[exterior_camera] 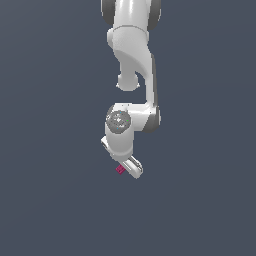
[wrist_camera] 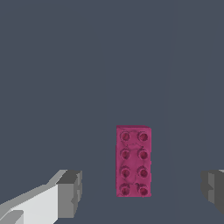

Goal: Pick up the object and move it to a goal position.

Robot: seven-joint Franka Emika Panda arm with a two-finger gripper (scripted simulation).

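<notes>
My gripper (wrist_camera: 140, 194) is spread wide, holding nothing, its grey fingertips (wrist_camera: 70, 192) well apart on either side of the pink brick (wrist_camera: 134, 161). The brick lies studs-up on the grey table (wrist_camera: 87, 78) between them, untouched.

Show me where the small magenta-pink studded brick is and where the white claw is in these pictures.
Small magenta-pink studded brick (wrist_camera: 134, 161): wrist view, middle of its studded top face.
White claw (wrist_camera: 141, 192): wrist view, midway between its two grey fingertips, which stand wide apart on either side of the brick.
</notes>
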